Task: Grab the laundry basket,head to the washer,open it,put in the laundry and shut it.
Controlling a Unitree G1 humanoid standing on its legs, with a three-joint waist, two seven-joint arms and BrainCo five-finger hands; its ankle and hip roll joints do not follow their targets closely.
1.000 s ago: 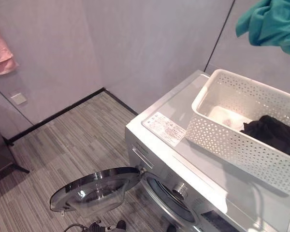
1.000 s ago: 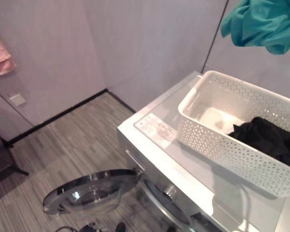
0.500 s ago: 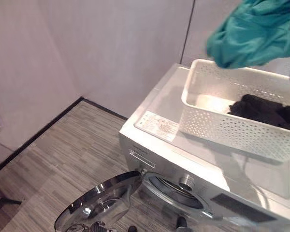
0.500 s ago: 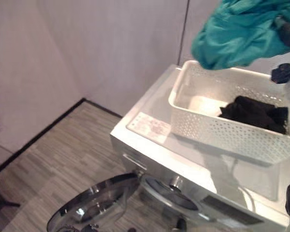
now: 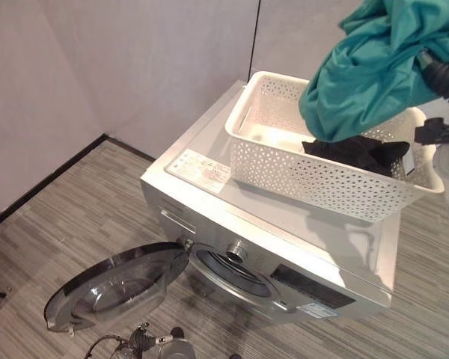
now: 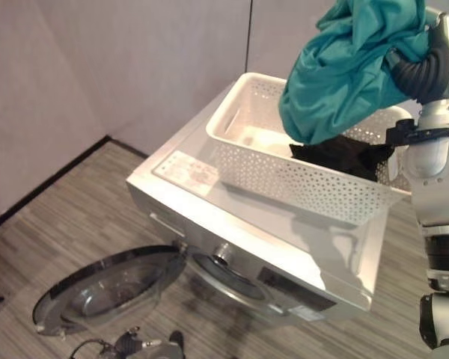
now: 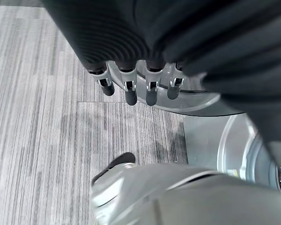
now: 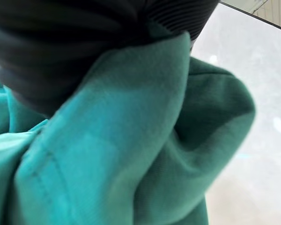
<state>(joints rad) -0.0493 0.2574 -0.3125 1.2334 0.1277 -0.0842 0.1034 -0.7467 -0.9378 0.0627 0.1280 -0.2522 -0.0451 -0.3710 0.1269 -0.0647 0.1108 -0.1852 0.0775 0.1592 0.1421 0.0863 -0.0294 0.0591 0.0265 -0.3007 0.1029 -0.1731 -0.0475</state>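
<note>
With our right hand (image 6: pixel 426 63) buried in the teal garment (image 5: pixel 374 67), grip unclear, loading step; next lower it into the open washer drum (image 5: pixel 228 271); left hand (image 7: pixel 140 86) relaxed, uncurled.

Basket (image 5: pixel 314 176) on washer (image 5: pixel 284 239)

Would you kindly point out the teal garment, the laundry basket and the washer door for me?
teal garment (image 5: pixel 367 71), left eye view, middle of the hanging cloth.
laundry basket (image 5: pixel 314 176), left eye view, perforated front wall.
washer door (image 5: pixel 112 288), left eye view, glass of the open door.
</note>
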